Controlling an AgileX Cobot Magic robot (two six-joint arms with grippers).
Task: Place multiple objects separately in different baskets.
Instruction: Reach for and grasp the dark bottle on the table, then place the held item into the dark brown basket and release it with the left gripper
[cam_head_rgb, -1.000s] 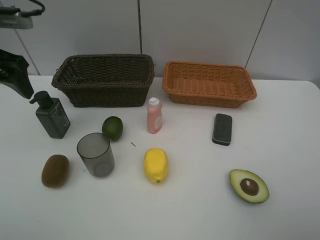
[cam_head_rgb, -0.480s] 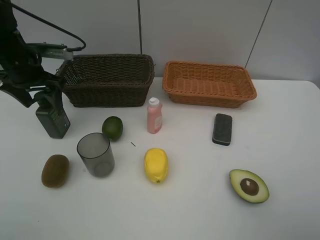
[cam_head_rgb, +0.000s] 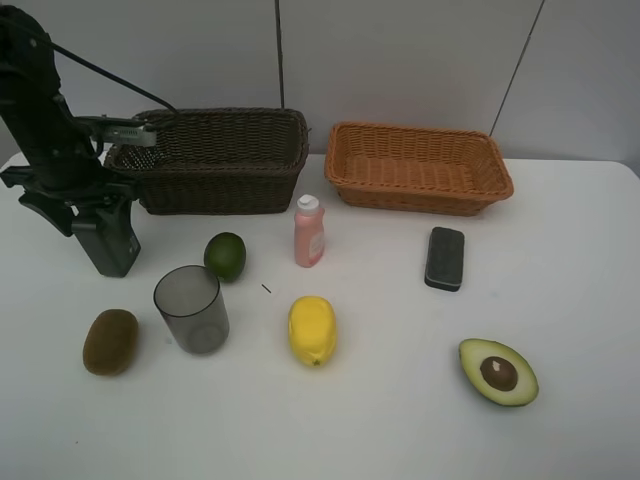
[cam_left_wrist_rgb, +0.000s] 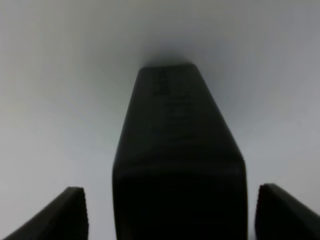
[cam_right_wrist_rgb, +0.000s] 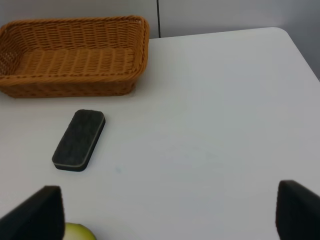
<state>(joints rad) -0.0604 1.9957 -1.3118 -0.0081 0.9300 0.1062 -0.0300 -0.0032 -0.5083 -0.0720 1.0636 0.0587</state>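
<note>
In the high view the pump bottle (cam_head_rgb: 110, 248) stands upright at the left of the frame, just in front of the dark basket's (cam_head_rgb: 210, 190) left end. The left gripper (cam_head_rgb: 92, 208) sits over its top and hides the pump head. The bottle looks like smooth, rigid plastic with flat sides. It is probably fairly heavy if filled and easy to tip, so the flat upper body seems a better hold than the thin neck. The orange basket (cam_head_rgb: 420, 190), at upper right, is shallower and coarsely woven. In the left wrist view the bottle's dark, squarish body fills the centre. The fingers (cam_left_wrist_rgb: 70, 215) show at the two lower corners, apart, with a slim gap of table (cam_left_wrist_rgb: 60, 100) on each side, so the bottle is straddled but not clamped. In the right wrist view the right gripper (cam_right_wrist_rgb: 170, 215) has its jaws wide apart with nothing between them. A matte eraser (cam_right_wrist_rgb: 79, 140) lies flat at centre left, below the orange basket.
</note>
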